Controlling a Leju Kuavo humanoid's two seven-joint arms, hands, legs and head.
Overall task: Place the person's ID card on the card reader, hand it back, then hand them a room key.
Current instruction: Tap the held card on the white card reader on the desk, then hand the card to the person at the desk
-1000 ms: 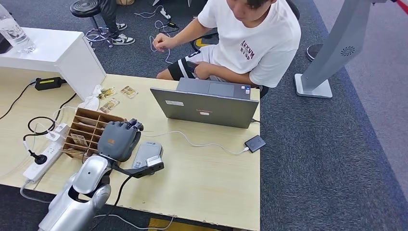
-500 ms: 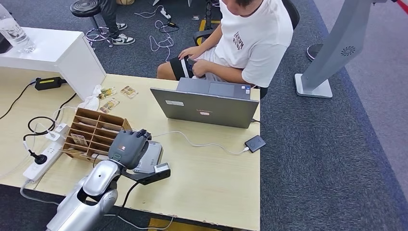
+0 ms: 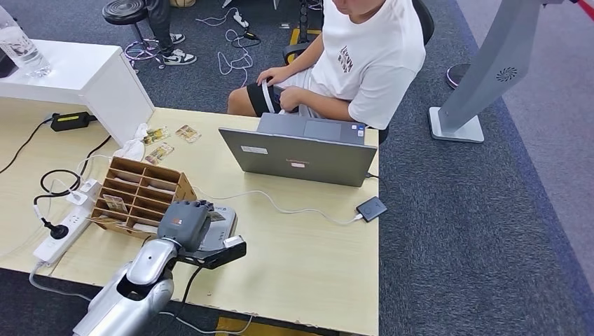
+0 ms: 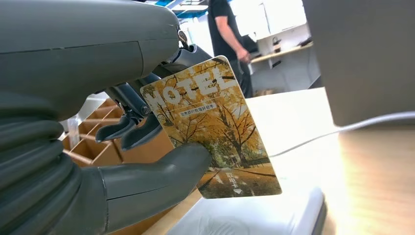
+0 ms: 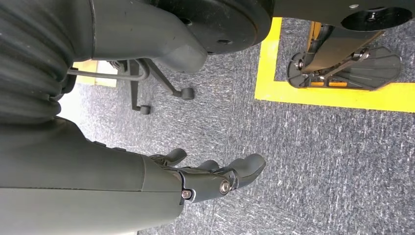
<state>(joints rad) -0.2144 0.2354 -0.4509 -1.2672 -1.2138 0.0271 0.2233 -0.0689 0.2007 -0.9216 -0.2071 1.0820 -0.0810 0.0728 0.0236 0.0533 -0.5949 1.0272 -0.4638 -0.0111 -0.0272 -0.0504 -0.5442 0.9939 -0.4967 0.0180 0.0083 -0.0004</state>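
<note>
Left wrist view | my left hand (image 4: 147,122) pinches hotel card (image 4: 213,129) over card reader (image 4: 254,215) near worktop's front edge | lay flat, centred | right hand (image 5: 210,178) slack, empty

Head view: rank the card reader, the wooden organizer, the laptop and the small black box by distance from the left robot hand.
From the left robot hand:
1. Card reader, directly beneath.
2. Wooden organizer, just left.
3. Laptop, across the desk.
4. Small black box, far right.

A pale wooden desk (image 3: 308,266) stands on blue-grey carpet (image 3: 476,231) (yellow floor tape (image 5: 337,95) marks it), beside a white counter (image 3: 84,73).
</note>
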